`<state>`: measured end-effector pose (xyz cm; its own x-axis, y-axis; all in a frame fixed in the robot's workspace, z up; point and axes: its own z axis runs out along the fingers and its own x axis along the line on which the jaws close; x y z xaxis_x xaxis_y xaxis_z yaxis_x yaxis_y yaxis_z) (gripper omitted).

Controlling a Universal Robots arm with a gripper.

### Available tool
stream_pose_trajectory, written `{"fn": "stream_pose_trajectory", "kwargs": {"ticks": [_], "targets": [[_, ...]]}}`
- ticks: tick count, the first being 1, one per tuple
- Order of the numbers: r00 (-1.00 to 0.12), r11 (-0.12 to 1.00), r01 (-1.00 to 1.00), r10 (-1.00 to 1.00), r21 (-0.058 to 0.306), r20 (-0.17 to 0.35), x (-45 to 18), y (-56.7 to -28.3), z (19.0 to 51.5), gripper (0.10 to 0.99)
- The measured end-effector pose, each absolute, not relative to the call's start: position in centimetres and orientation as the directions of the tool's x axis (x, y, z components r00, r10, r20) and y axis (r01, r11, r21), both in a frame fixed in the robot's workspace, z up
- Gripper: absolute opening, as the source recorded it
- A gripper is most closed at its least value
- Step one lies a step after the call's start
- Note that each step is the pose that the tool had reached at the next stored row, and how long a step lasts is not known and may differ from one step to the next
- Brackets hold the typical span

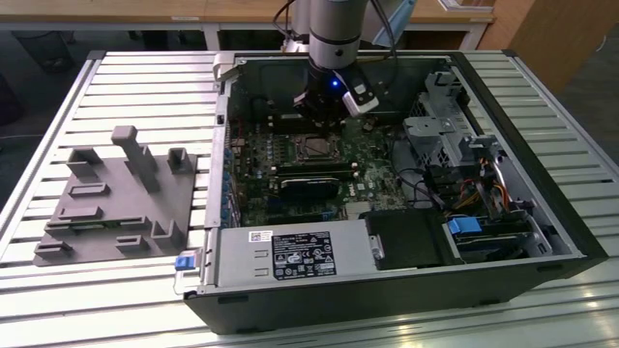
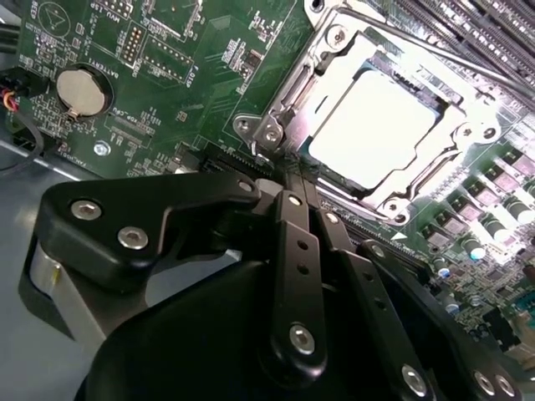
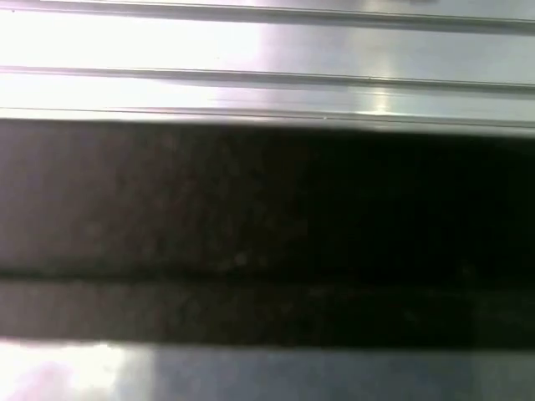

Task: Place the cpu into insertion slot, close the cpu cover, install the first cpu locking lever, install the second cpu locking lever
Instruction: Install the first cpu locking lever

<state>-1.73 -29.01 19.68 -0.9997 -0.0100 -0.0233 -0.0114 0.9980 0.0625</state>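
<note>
We see the cpu (image 2: 374, 131) as a flat square with a pale, bright metal face, lying in the insertion slot (image 2: 311, 147), whose dark edge shows along the chip's side. The cpu cover (image 2: 456, 134), a thin silver frame with a big central window, lies flat around the chip, its stamped steel shiny and held by round-headed screws at the corners. Around it spreads the green circuit board (image 2: 167, 75), matte and crowded with tiny parts, with a round silver coin cell (image 2: 82, 90) near one edge.

The gripper (image 2: 288, 180) is black, built of smooth jointed links with bright rivets; its fingers (image 2: 288, 209) are pressed together with nothing between them, their tips just beside the corner of the cover. In the exterior view the gripper (image 1: 329, 119) hangs inside the open computer case (image 1: 541, 239), above the slot (image 1: 315, 147) near the case's far wall, under a grey cylindrical arm (image 1: 334, 29).

The case is a black metal box lying on its side, with a grey power supply (image 1: 290, 255) along its near edge and silver drive cages (image 1: 440, 130) toward the exterior view's right. It rests on a bench (image 1: 116, 80) of ribbed, pale aluminium slats that catch the light. On the bench's side at the exterior view's left sits a grey plastic fixture (image 1: 116, 203) with upright blocks and posts. Beyond the bench's far edge stand wooden tables (image 1: 116, 11) over a dark floor. In the first wrist view, we see bright slats (image 3: 251, 50) behind a dark, blurred band
</note>
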Motion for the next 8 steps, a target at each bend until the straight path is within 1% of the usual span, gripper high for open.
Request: {"fn": "stream_pose_trajectory", "kwargs": {"ticks": [3, 8], "targets": [[-1.000, 0.998, -0.011, -0.010, 0.062, -0.023, -1.72, -29.01, 19.62, 0.122], [-1.000, 0.996, -0.011, -0.009, 0.089, -0.024, -1.71, -29.00, 19.55, 0.122]]}}
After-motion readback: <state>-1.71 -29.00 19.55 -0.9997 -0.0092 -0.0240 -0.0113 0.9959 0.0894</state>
